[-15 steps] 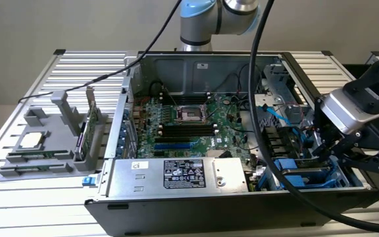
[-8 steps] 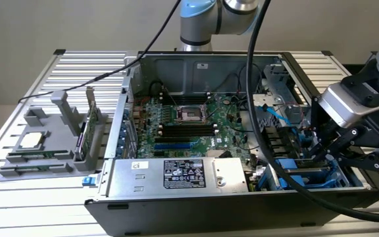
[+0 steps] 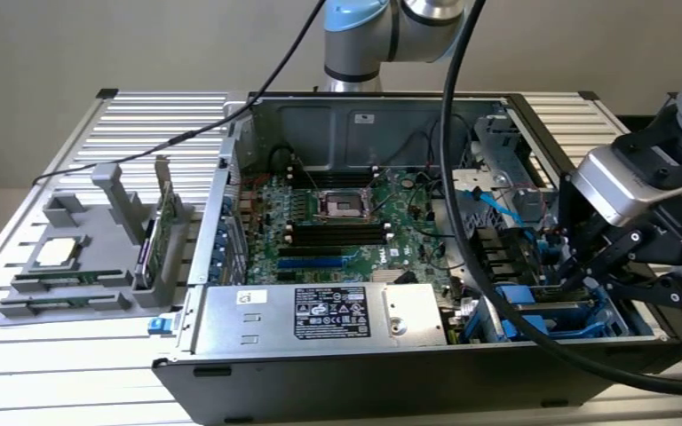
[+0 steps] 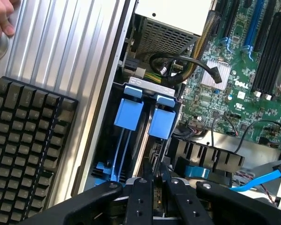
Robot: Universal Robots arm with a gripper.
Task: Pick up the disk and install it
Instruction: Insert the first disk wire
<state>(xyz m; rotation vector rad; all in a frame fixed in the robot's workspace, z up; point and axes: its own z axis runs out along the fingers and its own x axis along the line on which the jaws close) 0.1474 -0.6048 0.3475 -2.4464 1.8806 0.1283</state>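
The disk (image 4: 154, 174) stands on edge in the right slot of the computer's drive bay (image 4: 107, 154). Only its thin metal edge and its blue carrier bracket (image 4: 161, 123) show. A second blue carrier (image 4: 129, 113) sits in the slot beside it. My gripper (image 4: 155, 183) reaches down into that bay, its black fingers (image 4: 141, 197) close together on the disk's near edge. In the exterior view the gripper (image 3: 574, 277) hangs low over the blue bay (image 3: 545, 309) at the case's front corner, on the exterior view's right.
The open case holds a motherboard (image 3: 329, 222), a silver box with a black-and-white label (image 3: 317, 312) and black cables (image 4: 178, 65). A blue cable (image 4: 262, 180) runs near the fingers. A keyboard (image 4: 28, 154) and a person's hand (image 4: 1, 18) are beside the case. A grey fixture (image 3: 81, 257) stands on the slatted table.
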